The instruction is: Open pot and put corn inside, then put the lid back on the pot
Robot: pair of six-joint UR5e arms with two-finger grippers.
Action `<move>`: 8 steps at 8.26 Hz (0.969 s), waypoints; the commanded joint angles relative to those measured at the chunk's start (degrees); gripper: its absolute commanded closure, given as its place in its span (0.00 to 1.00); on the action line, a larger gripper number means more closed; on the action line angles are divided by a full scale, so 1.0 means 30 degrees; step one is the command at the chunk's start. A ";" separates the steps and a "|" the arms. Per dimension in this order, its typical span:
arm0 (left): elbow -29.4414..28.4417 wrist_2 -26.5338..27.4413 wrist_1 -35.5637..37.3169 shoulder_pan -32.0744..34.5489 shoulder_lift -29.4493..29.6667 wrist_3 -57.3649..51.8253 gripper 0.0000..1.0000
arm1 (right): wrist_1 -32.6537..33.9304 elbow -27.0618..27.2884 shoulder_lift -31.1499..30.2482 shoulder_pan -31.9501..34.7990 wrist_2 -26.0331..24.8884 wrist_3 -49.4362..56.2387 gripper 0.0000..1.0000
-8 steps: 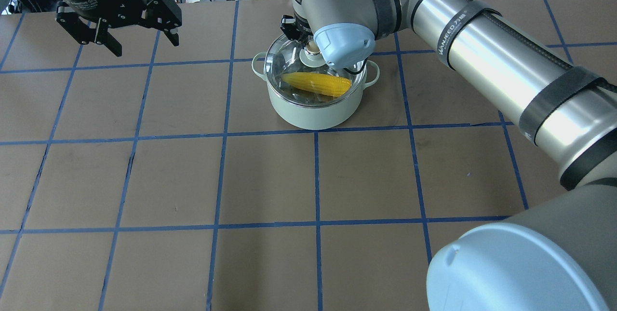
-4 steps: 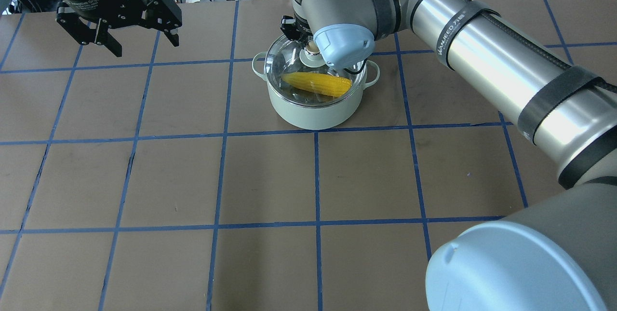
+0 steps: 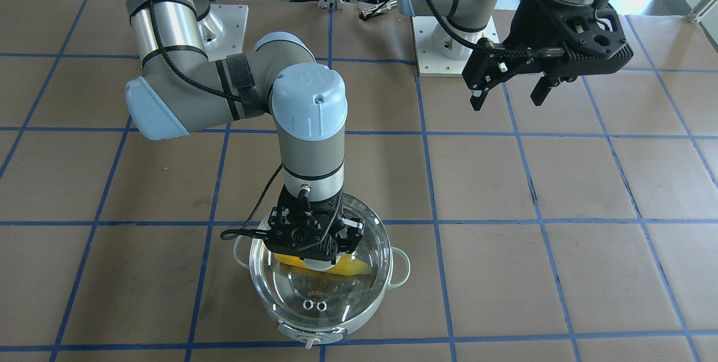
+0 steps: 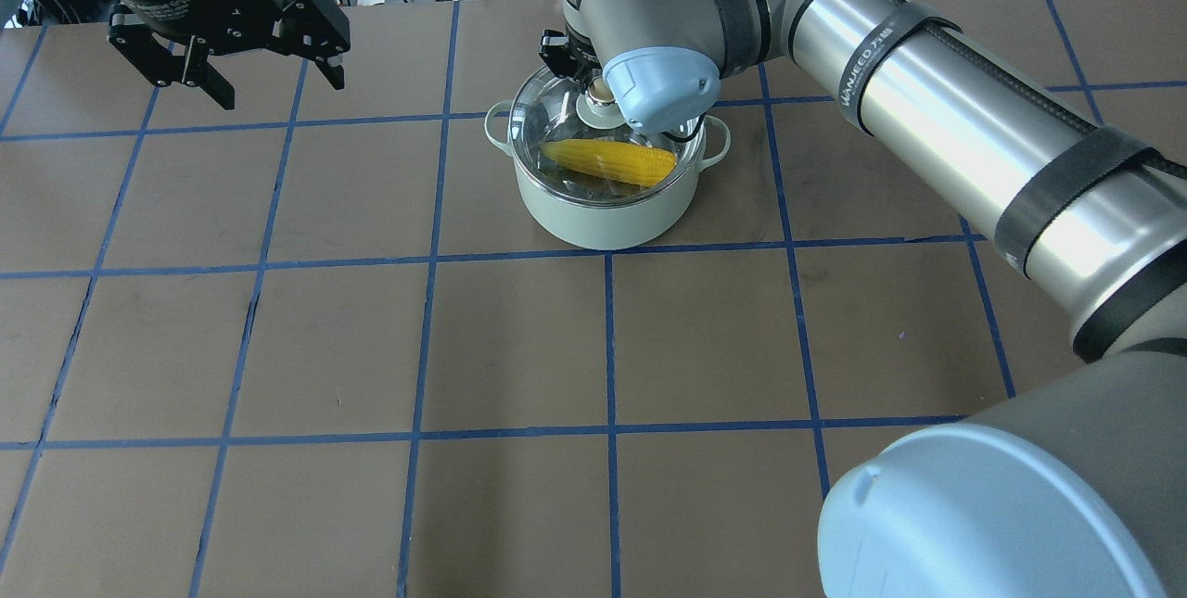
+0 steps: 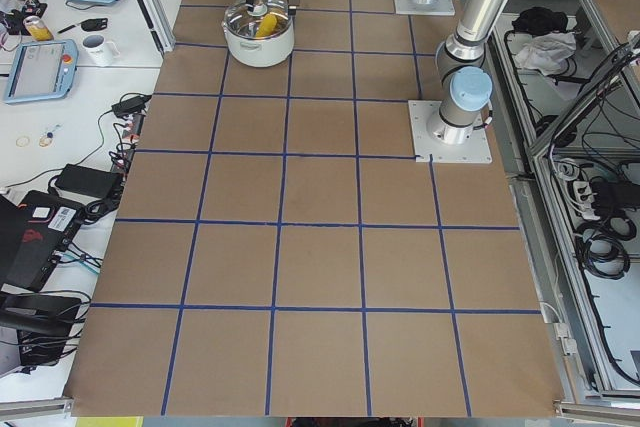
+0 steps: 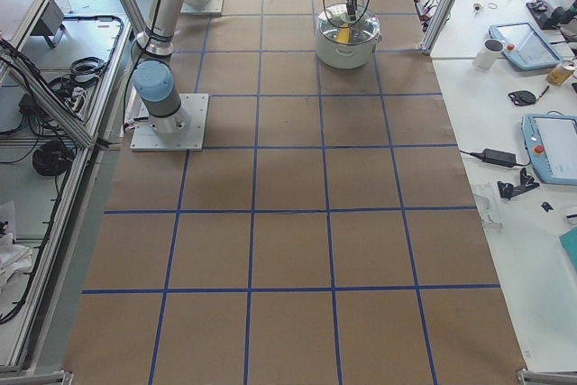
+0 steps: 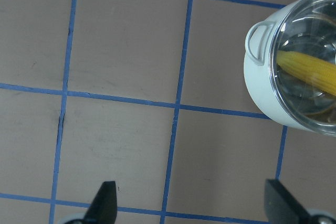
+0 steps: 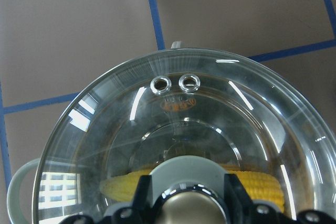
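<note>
Two claws are in view, and only one has hold of anything. The right claw (image 8: 184, 205) stands straight down over the pot (image 4: 603, 213), its two fingers closed against either side of the cream knob (image 4: 601, 95) at the middle of the lid (image 3: 336, 289). The clear glass lid sits level on the pot's rim and covers the whole opening. Its two metal vent rings (image 8: 159, 84) lie side by side near the edge, on the side away from the robot.

Through the glass the corn (image 4: 607, 162) shows inside the pot, lying flat across the steel floor with its pointed end toward the robot's left. The pot stands upright on the desk (image 4: 371, 348), on the far side from the robot and near the middle of the desk's width, astride a blue tape line (image 4: 427, 209). One of its loop handles (image 7: 257, 43) shows in the left wrist view.

The left claw (image 3: 507, 101) hangs in the air above the desk on the robot's left, well apart from the pot. Its fingers are spread wide and nothing is between them.
</note>
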State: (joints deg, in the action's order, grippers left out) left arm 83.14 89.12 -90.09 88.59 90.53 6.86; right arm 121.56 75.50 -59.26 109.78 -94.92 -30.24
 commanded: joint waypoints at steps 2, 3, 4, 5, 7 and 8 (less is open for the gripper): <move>0.0000 0.0000 0.0000 0.0000 0.0000 -0.0029 0.00 | 0.0114 0.0058 0.0067 0.0000 -0.0001 0.0090 0.74; 0.0000 0.0000 0.0000 0.0000 0.0000 0.0000 0.00 | 0.0143 0.0117 0.0067 0.0000 -0.0001 0.0091 0.74; 0.0000 -0.0029 0.0000 0.0000 0.0000 0.0000 0.00 | 0.0144 0.0204 0.0067 0.0000 -0.0030 0.0091 0.74; 0.0000 0.0000 0.0000 0.0000 0.0000 0.0000 0.00 | 0.0144 0.0263 0.0067 0.0000 -0.0030 0.0091 0.74; 0.0000 -0.0029 0.0000 0.0000 0.0000 -0.0029 0.00 | 0.0144 0.0293 0.0067 0.0000 -0.0001 0.0382 0.39; 0.0000 -0.0029 0.0000 0.0000 0.0000 0.0000 0.00 | 0.0115 0.0293 0.0009 -0.0029 -0.0001 0.0442 0.00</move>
State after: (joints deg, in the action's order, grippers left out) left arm 83.14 89.08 -90.09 88.59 90.53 6.80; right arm 121.89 76.36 -59.06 109.77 -94.95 -29.45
